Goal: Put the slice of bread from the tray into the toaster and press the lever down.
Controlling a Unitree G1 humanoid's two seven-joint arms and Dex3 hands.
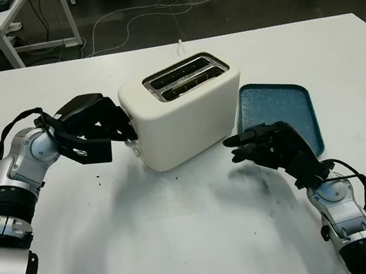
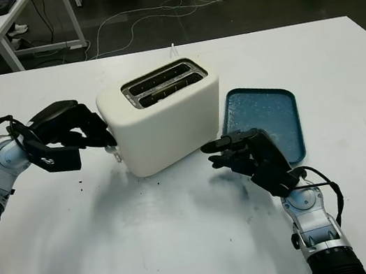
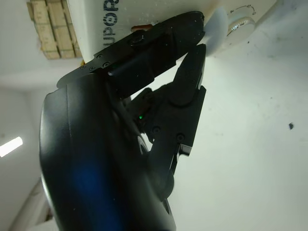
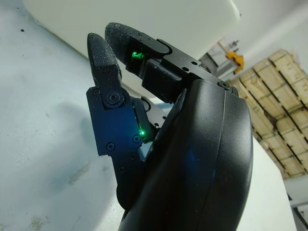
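Right hand open beside glossy white toaster; left hand fingers on lever; bread slotted; blue tray beside.

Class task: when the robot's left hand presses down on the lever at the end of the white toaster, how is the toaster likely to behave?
The toaster looks broad-based, so it probably won't tip. On the smooth white table it may slide or twist slightly. The left hand sits at its lever end; the right hand is open nearby, not bracing it.
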